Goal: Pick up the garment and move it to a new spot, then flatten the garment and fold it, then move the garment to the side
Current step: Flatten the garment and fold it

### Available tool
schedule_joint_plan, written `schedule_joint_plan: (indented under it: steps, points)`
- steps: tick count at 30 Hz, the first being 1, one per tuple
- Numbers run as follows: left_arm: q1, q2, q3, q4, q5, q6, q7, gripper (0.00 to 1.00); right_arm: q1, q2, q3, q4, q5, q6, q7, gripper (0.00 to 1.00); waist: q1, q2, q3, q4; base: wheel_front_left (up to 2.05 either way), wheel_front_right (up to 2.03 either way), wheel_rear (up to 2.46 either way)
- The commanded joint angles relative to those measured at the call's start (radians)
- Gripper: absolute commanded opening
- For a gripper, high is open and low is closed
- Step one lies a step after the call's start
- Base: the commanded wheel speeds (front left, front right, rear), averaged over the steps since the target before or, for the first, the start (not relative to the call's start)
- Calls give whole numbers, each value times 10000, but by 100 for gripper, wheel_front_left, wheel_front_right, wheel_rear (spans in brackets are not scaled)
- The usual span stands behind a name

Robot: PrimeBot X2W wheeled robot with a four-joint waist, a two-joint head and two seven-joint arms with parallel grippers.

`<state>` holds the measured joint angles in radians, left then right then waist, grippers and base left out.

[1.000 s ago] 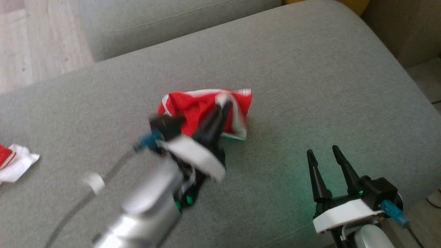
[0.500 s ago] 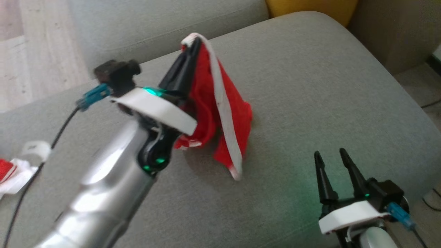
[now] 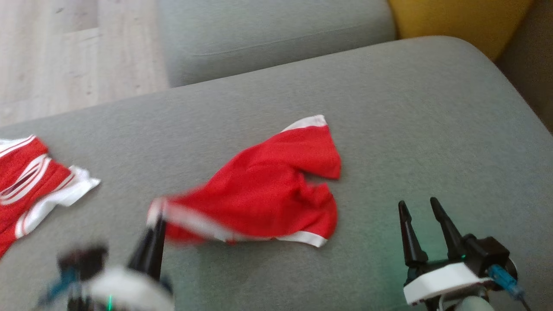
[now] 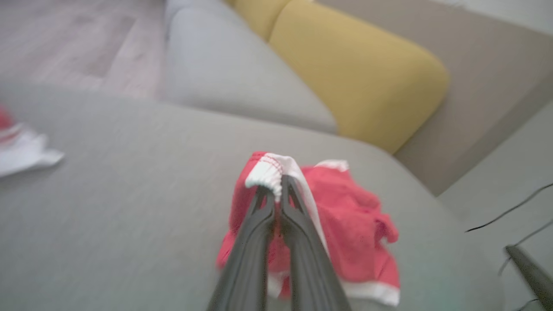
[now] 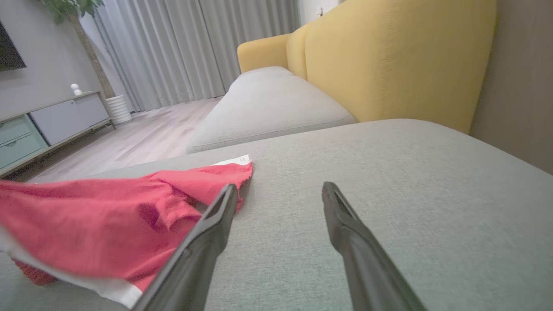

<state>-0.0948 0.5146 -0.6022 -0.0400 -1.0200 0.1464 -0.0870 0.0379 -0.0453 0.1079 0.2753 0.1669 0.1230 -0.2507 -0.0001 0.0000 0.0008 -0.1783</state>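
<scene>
- Nearest the robot, the left gripper is seen low at the lower left of the head view. Its fingers are clenched tight on the white elastic band of the red shorts.
- At the lower right, the right gripper is held over the grey seat cushion. Its fingers are spread wide and nothing is gripped. It sits near the shorts' right edge but apart from the cloth.
- The shorts are drawn out from the pinched corner across the middle of the cushion. Most of the cloth is laid on the fabric, and only the gripped end is raised. Creases are visible near the leg openings, and one white hem is turned toward the far side.
- A second red-and-white garment is left at the cushion's left edge, well apart from the shorts.
- Beyond lie another grey seat, a yellow backrest and wooden floor.
- Progress, as judged: the pick-up is made and the shorts appear to be brought to a spot. Release, flattening, folding and the move aside are all left to do.
</scene>
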Motion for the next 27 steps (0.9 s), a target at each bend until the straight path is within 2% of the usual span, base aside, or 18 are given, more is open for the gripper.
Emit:
schedule_joint_plan:
  steps: [1, 5, 9, 10, 11, 15, 17, 21, 24, 26, 27]
  points:
    - [141, 409, 509, -306, 3, 179, -275, 0, -72, -49, 264, -289, -45, 77, -111, 100, 1, 0, -29, 269, 0, 0, 0]
    - [1609, 84, 260, 365, -325, 172, -791, 0, -11, -49, 312, -252, -97, 77, -111, 100, 1, 0, -44, 688, 0, 0, 0]
    - [1841, -483, -172, 1863, 115, 53, -1275, 0, -66, -49, 426, -203, -190, 77, -111, 100, 1, 0, -19, 1064, 0, 0, 0]
    - [1802, -642, -155, 2009, 103, -15, -1351, 38, -73, -49, 427, -197, -201, 77, -111, 100, 1, 0, -19, 1119, 0, 0, 0]
    - [1769, -745, -127, 2116, 100, -83, -1410, 99, -82, -49, 452, -186, -214, 77, -111, 100, 1, 0, -26, 1139, 0, 0, 0]
    - [1741, -582, -118, 2312, 383, 46, -1474, 100, -134, -49, 560, -149, -246, 77, -111, 100, 1, 0, -39, 1077, 0, 0, 0]
    - [1816, -271, -33, 2291, 636, 499, -1465, 100, -173, -49, 592, -156, -223, 77, -111, 100, 1, 0, -51, 968, 0, 0, 0]
    - [1978, 446, 300, 1742, 1112, 1732, -1375, 100, -140, -49, 647, -164, -201, 77, -111, 100, 1, 0, -48, 736, 0, 0, 0]
    - [1929, 745, 404, 979, 1393, 2386, -1209, 100, -130, -49, 694, -160, -217, 77, -111, 100, 1, 0, -23, 529, 0, 0, 0]
    - [1786, 895, 215, 284, 1665, 2584, -956, 100, -168, -49, 713, -175, -230, 77, -111, 100, 1, 0, 13, 349, 0, 0, 0]
    - [1609, 863, 93, -146, 1796, 2521, -925, 100, -186, -49, 679, -202, -228, 77, -111, 100, 1, 0, 35, 290, 0, 0, 0]
